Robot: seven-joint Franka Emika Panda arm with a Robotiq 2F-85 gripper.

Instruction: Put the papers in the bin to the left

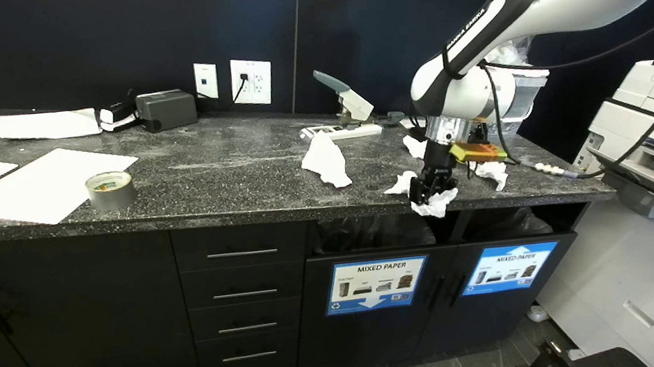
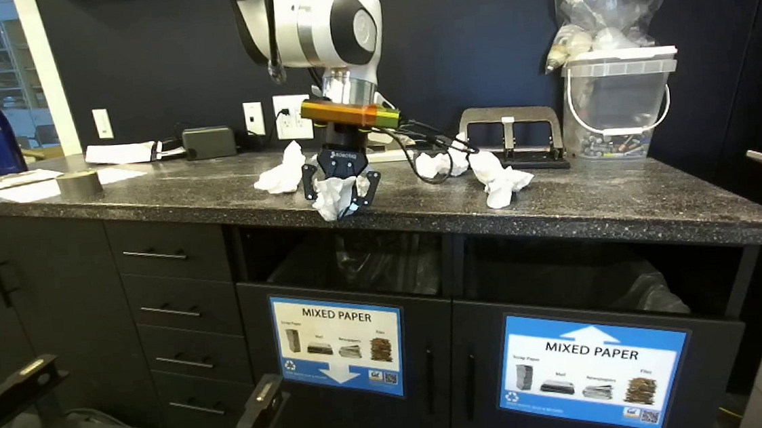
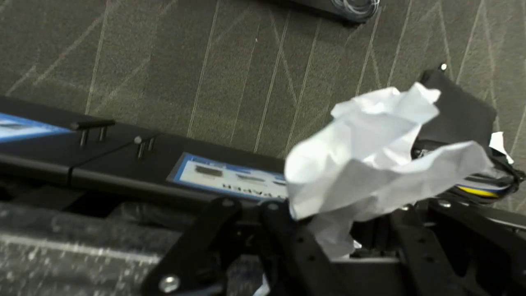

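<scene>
"Grip?"

"My gripper [image 2: 344,196] is pinched on a paper [image 2: 329,199], white and creased; in the wrist view it spreads past my fingers [image 3: 302,248]."

"Bearing?"

"Pointing down at the front edge of the counter [image 2: 215,183]. Whether the paper touches the counter, I can't tell."

"Below?"

"Under that edge, the bin [image 2: 333,292]: dark, a plastic bag [image 2: 391,261] showing in its opening, a blue-edged sign [image 2: 339,343] on its front, arrow down."

"Others?"

"On the counter, both exterior views. One scrap [image 2: 279,176] lies to one side of me, more scraps [image 2: 501,181] to the other, all crumpled and white."

"Farther out?"

"In an exterior view, a tape roll [image 1: 112,195] sits by a flat sheet [image 1: 41,183]. Toward the opposite end, in an exterior view, a hole punch [image 2: 510,139] stands just beside a lidded bucket [image 2: 618,110], both on the counter."
</scene>
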